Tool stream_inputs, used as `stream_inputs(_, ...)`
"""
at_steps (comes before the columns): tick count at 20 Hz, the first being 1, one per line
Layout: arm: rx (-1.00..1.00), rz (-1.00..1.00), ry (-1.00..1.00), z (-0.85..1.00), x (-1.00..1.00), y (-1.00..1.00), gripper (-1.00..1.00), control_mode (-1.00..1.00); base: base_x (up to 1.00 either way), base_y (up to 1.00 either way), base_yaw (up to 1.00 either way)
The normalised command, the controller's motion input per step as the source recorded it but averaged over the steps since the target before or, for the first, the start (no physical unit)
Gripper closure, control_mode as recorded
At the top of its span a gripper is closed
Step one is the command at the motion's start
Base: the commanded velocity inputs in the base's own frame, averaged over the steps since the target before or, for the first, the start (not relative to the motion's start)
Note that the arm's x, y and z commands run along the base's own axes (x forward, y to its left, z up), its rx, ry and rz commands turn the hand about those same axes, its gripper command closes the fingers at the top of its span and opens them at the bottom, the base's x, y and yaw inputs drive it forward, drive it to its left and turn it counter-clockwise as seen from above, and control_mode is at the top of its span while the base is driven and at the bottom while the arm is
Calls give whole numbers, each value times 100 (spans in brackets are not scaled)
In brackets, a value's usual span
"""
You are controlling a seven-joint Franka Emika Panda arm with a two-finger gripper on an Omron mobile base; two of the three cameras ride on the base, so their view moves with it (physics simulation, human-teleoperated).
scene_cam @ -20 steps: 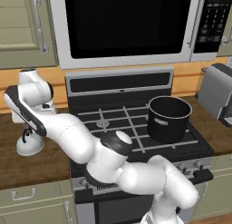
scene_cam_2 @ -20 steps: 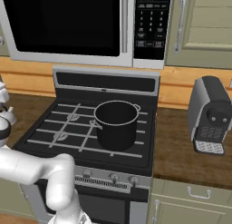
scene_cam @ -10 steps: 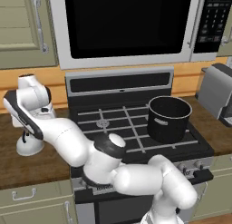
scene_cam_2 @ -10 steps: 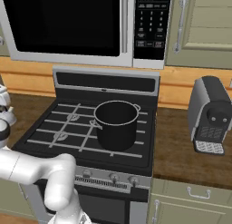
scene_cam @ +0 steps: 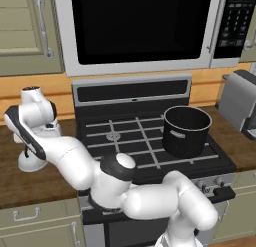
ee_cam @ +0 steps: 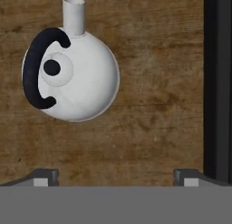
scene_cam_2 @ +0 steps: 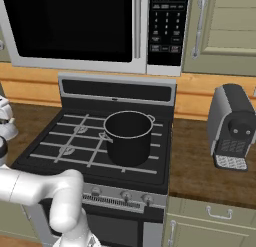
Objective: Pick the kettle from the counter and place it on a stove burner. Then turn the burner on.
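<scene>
From above in the hand view, the white dome-shaped kettle (ee_cam: 77,75) sits on the brown wood counter (ee_cam: 154,109), its black arched handle on the left and its spout pointing up the frame. My gripper (ee_cam: 117,177) hangs open above it, fingertips (ee_cam: 43,177) wide apart and empty, the kettle off to the upper left of their midline. In the left base view the kettle (scene_cam: 30,163) stands left of the stove, partly hidden by my arm. A grey ringed burner (scene_cam: 114,136) lies under the grate at the stove's front left.
A big black pot (scene_cam: 186,131) occupies the stove's right side. The black stovetop edge (ee_cam: 217,82) runs close to the right of the kettle. A coffee machine (scene_cam_2: 232,126) stands on the right counter. Stove knobs (scene_cam_2: 125,195) line the front panel.
My hand has sunk a little lower over the kettle. The kettle and pot have not moved.
</scene>
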Motion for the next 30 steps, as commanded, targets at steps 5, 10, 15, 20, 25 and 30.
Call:
stream_inputs(5, 8, -3, -12, 0, 0, 0, -100, -100, 0, 0, 0)
stream_inputs(10, 5, -5, -7, 0, 0, 3, -100, -100, 0, 0, 0)
stream_inputs(15, 0, -8, 0, 0, 7, 19, -100, -100, 0, 0, 0)
stream_inputs(20, 0, -9, 0, -1, 10, 17, -100, -100, 0, 0, 0)
stream_inputs(25, 0, -5, 0, -6, 0, 4, -100, -100, 0, 0, 0)
stream_inputs(30, 0, -2, 0, -21, 2, 2, -100, -100, 0, 0, 0)
